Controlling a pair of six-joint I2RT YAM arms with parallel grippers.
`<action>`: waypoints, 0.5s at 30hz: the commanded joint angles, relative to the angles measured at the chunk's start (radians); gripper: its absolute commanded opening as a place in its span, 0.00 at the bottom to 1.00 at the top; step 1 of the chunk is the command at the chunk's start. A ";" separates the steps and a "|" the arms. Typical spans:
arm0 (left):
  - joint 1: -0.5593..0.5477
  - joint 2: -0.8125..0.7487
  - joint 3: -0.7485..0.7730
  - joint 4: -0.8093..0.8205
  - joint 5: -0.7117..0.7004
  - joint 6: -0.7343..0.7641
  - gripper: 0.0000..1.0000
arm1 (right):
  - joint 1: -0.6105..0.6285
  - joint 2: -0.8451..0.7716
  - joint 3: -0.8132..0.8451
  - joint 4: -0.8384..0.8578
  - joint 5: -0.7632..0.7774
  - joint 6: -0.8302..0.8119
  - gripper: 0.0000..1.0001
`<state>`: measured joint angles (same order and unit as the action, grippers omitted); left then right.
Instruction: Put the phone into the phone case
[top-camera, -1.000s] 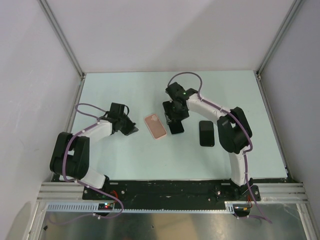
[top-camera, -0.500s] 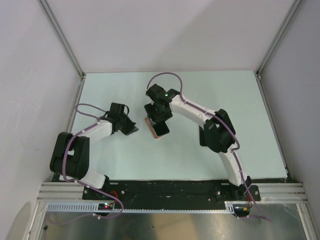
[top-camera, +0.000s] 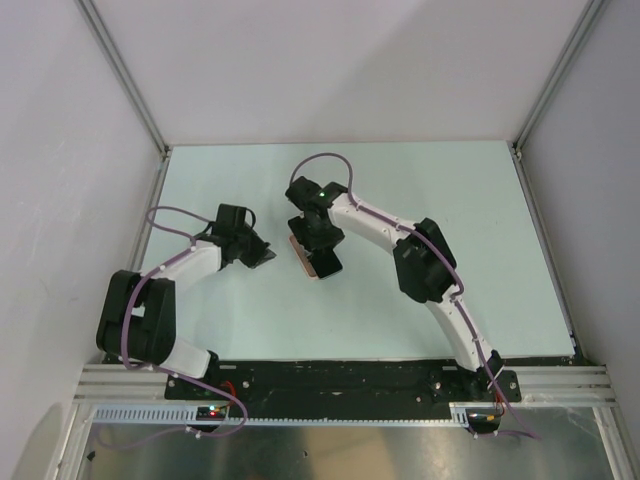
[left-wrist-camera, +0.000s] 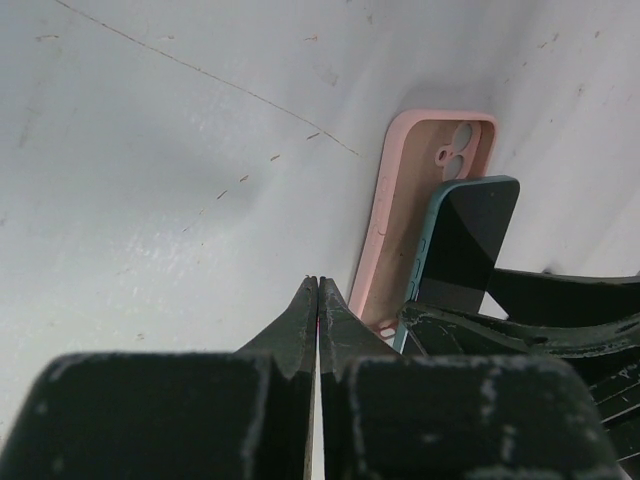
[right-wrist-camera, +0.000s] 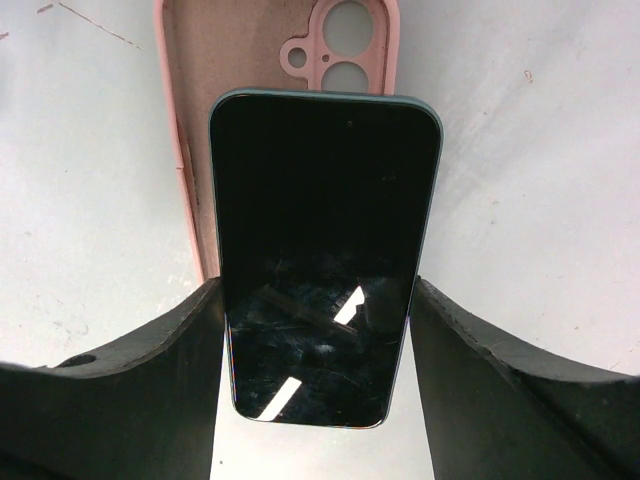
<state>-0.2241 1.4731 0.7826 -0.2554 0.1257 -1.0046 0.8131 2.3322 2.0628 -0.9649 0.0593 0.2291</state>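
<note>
A pink phone case (right-wrist-camera: 240, 60) lies open side up on the table, its camera cutouts at the far end. The phone (right-wrist-camera: 325, 250), dark screen up with a teal edge, sits between the fingers of my right gripper (right-wrist-camera: 318, 300), held by its long sides over the case and slightly to the right of it. From above, the right gripper (top-camera: 318, 240) covers most of the case (top-camera: 303, 257). My left gripper (top-camera: 268, 258) is shut and empty, just left of the case. In the left wrist view its tips (left-wrist-camera: 318, 282) point at the case (left-wrist-camera: 410, 190) and phone (left-wrist-camera: 470, 235).
The pale table (top-camera: 450, 180) is enclosed by white walls with aluminium posts at the back corners. A metal rail (top-camera: 340, 385) runs along the near edge by the arm bases. The right arm's elbow (top-camera: 425, 262) hangs over the table right of the case.
The right gripper has carried the phone leftward, from beside the case to over it. The left gripper has stayed shut in place.
</note>
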 joint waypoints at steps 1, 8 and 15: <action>0.009 -0.032 0.022 0.019 -0.012 -0.006 0.00 | 0.014 0.001 0.076 -0.023 0.024 -0.016 0.14; 0.012 -0.034 0.027 0.020 -0.013 -0.001 0.00 | 0.023 0.033 0.107 -0.037 0.016 -0.015 0.15; 0.014 -0.027 0.032 0.018 -0.009 0.000 0.00 | 0.022 0.058 0.123 -0.045 0.016 -0.008 0.23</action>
<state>-0.2203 1.4731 0.7826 -0.2554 0.1261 -1.0042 0.8314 2.3833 2.1262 -0.9958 0.0685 0.2256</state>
